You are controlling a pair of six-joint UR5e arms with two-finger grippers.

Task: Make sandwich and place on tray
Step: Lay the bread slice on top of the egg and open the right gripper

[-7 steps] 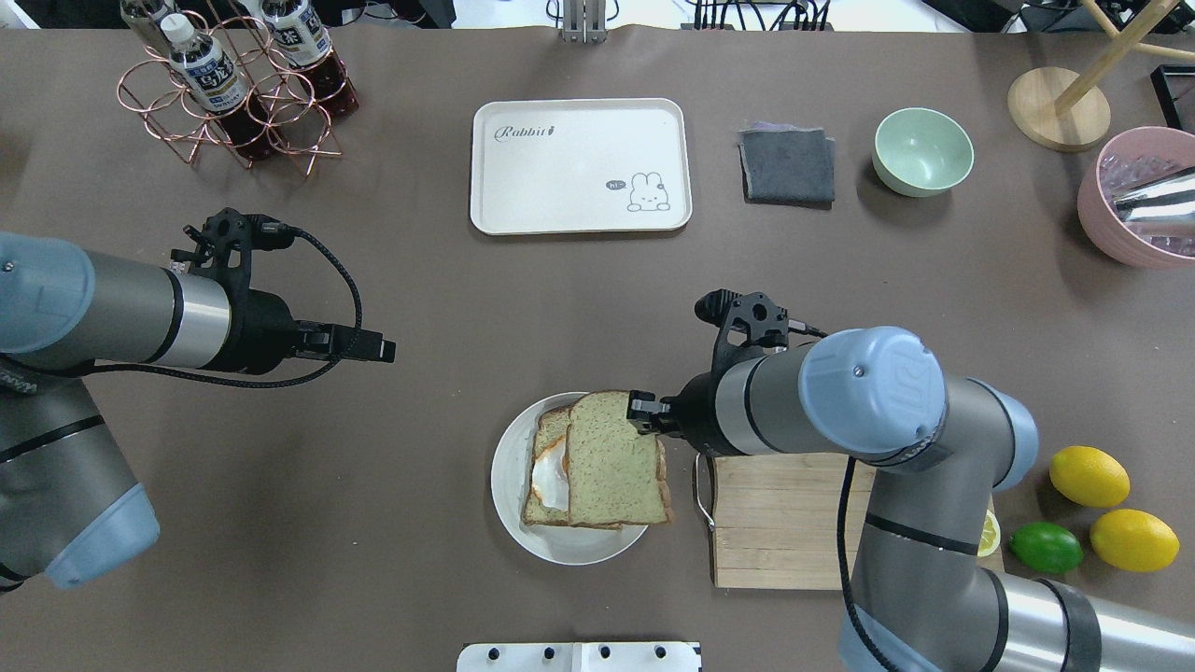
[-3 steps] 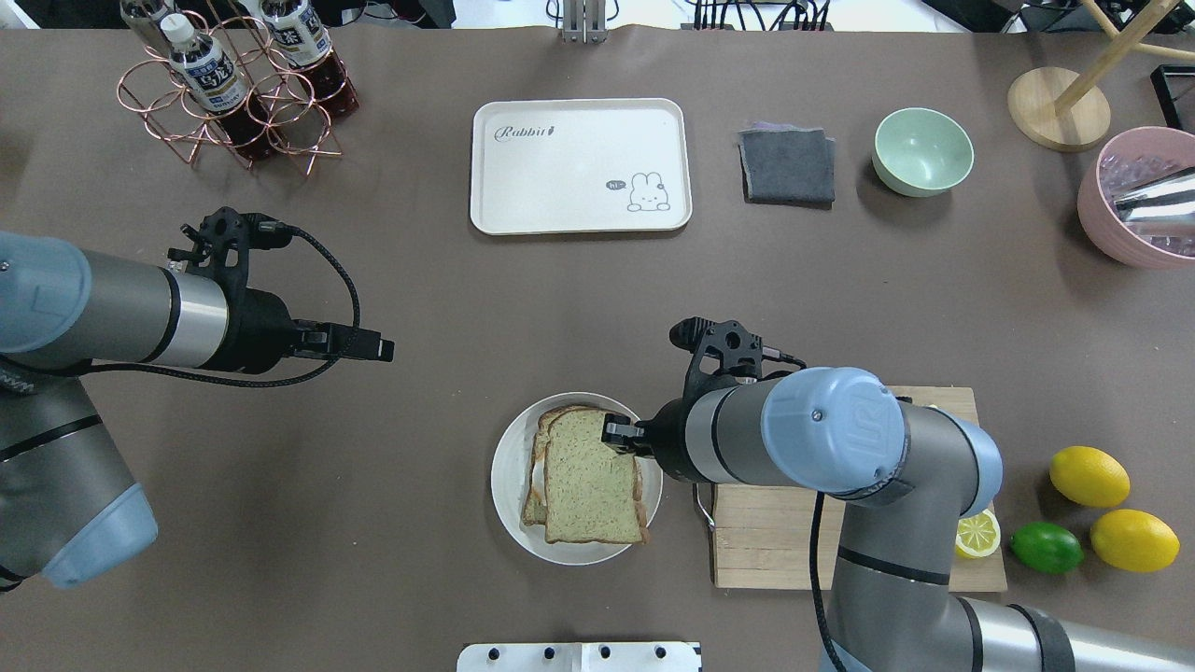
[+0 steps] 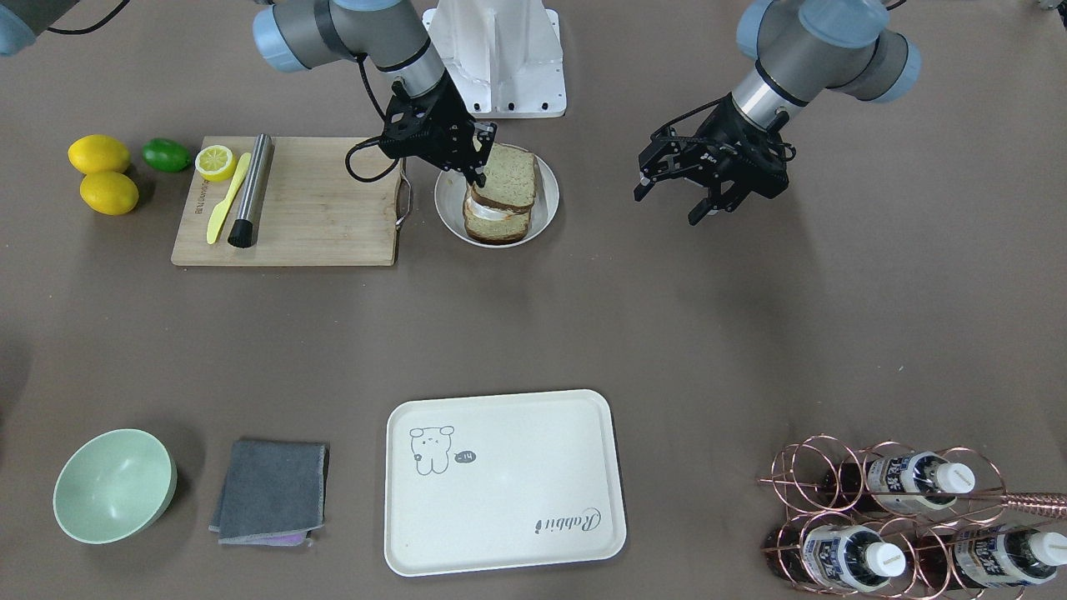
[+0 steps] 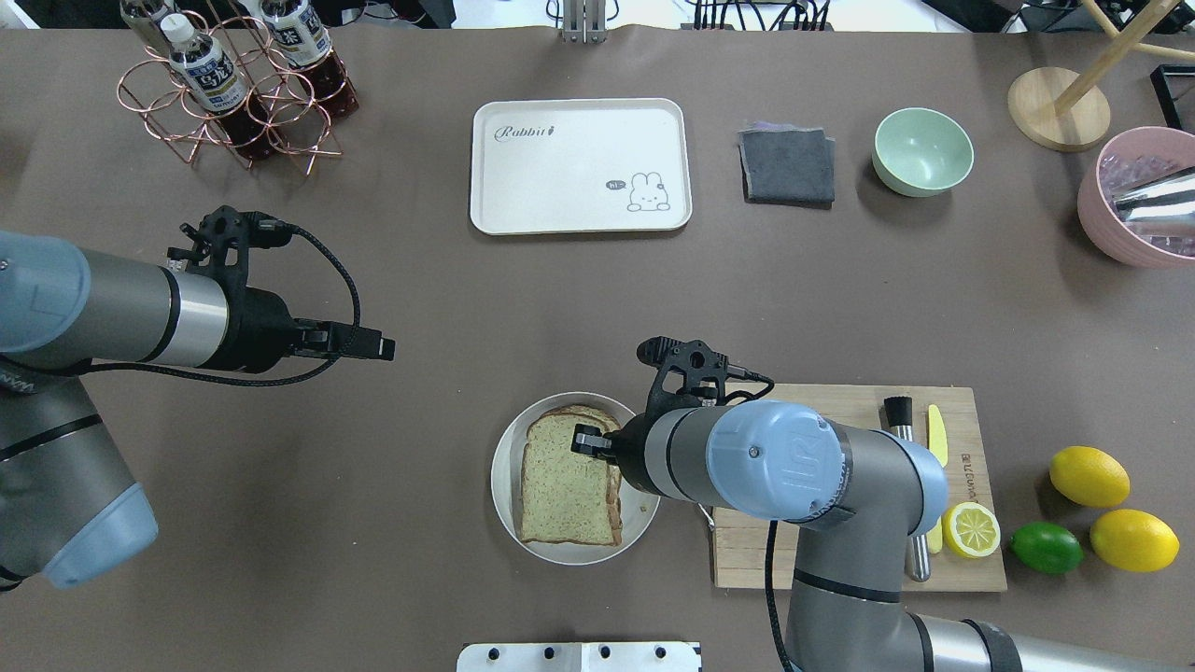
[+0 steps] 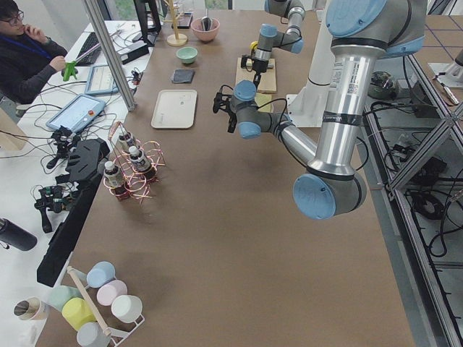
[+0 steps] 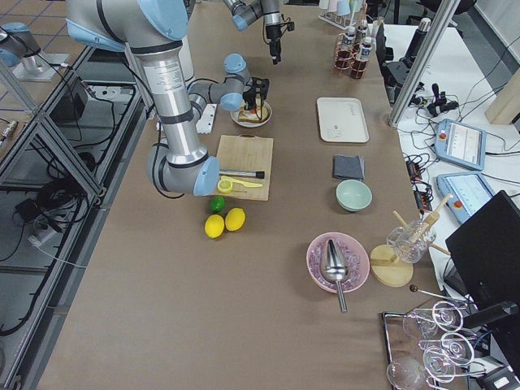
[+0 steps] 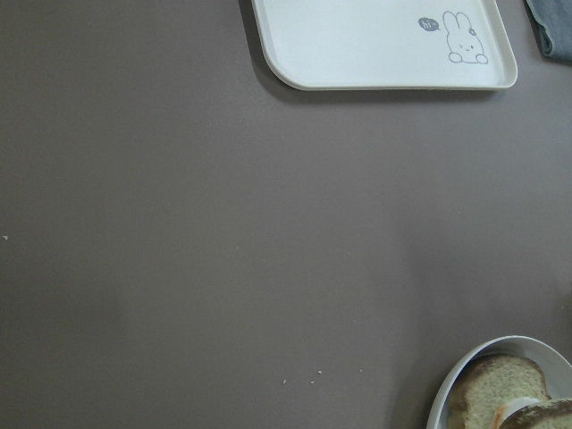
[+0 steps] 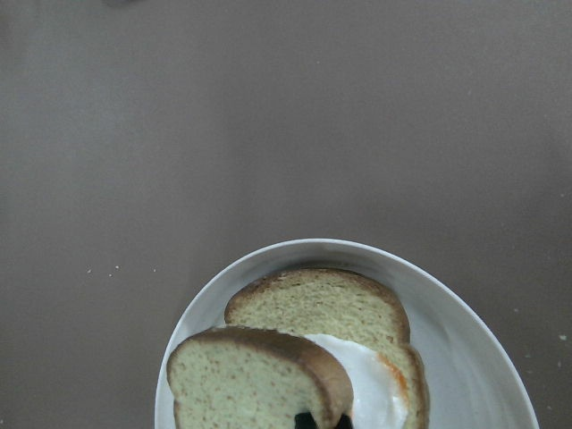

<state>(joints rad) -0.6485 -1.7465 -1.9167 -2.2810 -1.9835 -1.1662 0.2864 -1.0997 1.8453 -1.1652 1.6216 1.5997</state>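
A round white plate (image 4: pixel 504 485) holds a bottom bread slice (image 8: pixel 322 308) with a fried egg (image 8: pixel 371 384) on it. My right gripper (image 4: pixel 590 439) is shut on the top bread slice (image 4: pixel 565 490), gripping its edge nearest the cutting board, with the slice lying almost squarely over the egg. The front view shows the slice (image 3: pixel 510 173) tilted up at the gripper (image 3: pixel 477 164). My left gripper (image 3: pixel 672 200) is open and empty, above the bare table to the left of the plate. The cream tray (image 4: pixel 579 166) lies empty at the table's far middle.
A wooden cutting board (image 4: pixel 840 523) beside the plate holds a metal muddler (image 4: pixel 901 439), a yellow knife and a lemon half (image 4: pixel 971 530). Lemons and a lime lie further right. A grey cloth (image 4: pixel 787 166), a green bowl (image 4: pixel 922 149) and a bottle rack (image 4: pixel 233 84) stand along the far side.
My right gripper has moved left and down with the top slice, bringing it from beside the egg to cover the egg and bottom slice. The left arm has stayed still.
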